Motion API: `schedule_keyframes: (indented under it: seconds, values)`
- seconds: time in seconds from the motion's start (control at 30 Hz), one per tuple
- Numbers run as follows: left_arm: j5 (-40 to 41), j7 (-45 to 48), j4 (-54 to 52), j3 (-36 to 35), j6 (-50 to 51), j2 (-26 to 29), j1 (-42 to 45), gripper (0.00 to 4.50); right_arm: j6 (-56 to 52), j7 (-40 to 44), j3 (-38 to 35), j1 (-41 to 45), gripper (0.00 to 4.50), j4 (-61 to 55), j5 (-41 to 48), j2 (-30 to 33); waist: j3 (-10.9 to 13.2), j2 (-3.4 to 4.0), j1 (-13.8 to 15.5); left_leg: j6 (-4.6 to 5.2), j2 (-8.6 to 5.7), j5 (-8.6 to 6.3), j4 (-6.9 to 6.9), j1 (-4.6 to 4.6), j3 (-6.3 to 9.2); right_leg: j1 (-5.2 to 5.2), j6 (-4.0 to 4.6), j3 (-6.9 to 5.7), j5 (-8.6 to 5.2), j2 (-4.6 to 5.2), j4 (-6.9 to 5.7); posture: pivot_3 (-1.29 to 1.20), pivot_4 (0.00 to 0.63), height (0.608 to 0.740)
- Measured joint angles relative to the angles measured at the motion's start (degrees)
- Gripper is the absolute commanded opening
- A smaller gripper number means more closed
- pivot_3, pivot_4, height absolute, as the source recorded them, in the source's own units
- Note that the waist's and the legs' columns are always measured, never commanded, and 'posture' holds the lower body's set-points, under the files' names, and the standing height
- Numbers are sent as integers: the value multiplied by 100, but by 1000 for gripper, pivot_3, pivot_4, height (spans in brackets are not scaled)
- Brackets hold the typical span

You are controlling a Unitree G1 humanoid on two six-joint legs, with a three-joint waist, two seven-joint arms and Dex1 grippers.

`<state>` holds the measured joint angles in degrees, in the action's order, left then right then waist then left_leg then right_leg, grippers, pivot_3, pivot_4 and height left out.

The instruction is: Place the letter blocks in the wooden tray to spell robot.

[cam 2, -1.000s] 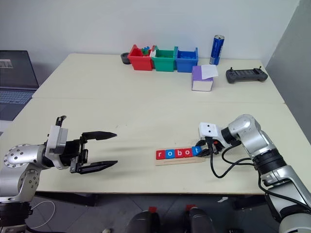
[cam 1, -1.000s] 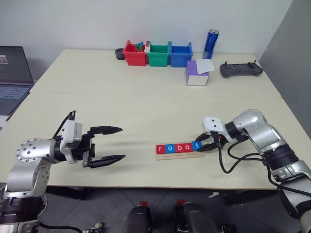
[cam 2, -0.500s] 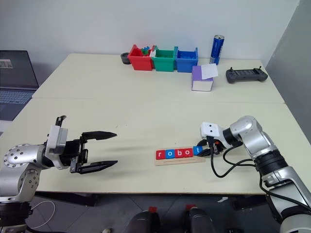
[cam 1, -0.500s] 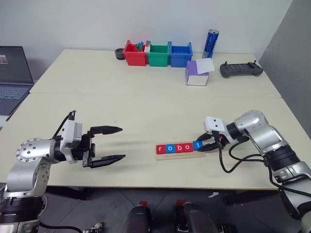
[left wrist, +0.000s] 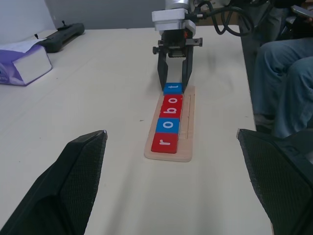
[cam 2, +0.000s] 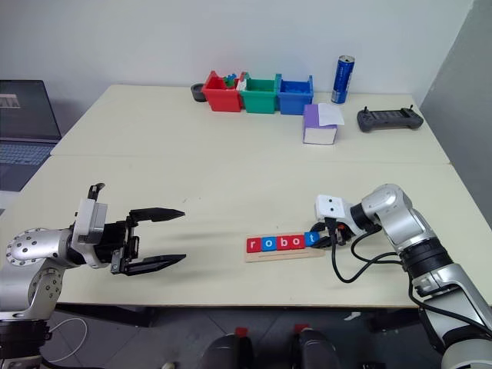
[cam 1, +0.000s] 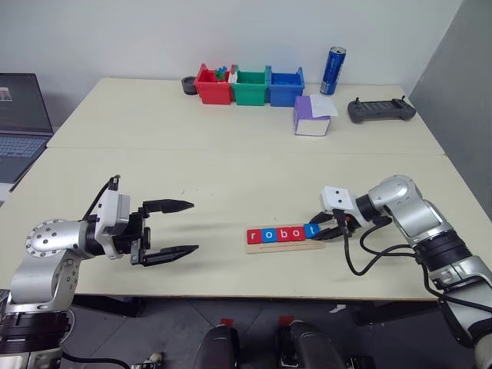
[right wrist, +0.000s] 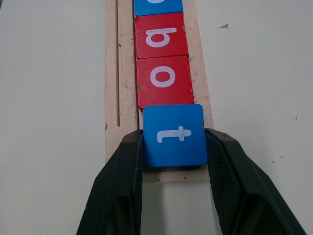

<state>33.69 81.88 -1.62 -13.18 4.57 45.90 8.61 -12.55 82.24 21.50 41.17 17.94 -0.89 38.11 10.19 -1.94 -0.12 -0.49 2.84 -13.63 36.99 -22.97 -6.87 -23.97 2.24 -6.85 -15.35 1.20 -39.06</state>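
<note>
**Five tiles in the tray, the last one gripped**

The letter blocks [cam 1: 281, 234] lie in a row in the wooden tray [cam 1: 284, 246], reading r, o, b, o, t (red, blue, red, red, blue). The right gripper [right wrist: 174, 147] clamps the blue t block [right wrist: 174, 134] at the tray's right end, one finger on each side. Well to the tray's left, the left gripper [cam 1: 171, 229] hovers with fingers spread wide, empty. The coloured bins [cam 1: 249, 84] stand far behind the tray.

Head stereo pair overlooks table [cam 1: 231, 169]; both wrist cameras face wooden tray [left wrist: 188, 122], right closest
</note>
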Motion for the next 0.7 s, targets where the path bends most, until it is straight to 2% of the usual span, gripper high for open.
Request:
schedule_keyframes:
  seconds: [0.6,0.7]
  values:
    - [-2,-7,0,0,0,-1,46,4500,-43,114,9,-54,1453,-177,-26,66,0,0,1,0,0,0,0,0,0,-1,0,0,0,0,0,0,150,740]
    - [-2,-17,0,0,0,-4,45,4500,-43,108,14,-53,2449,-172,-37,61,0,0,1,0,0,0,0,-1,0,0,0,0,0,0,0,0,150,740]
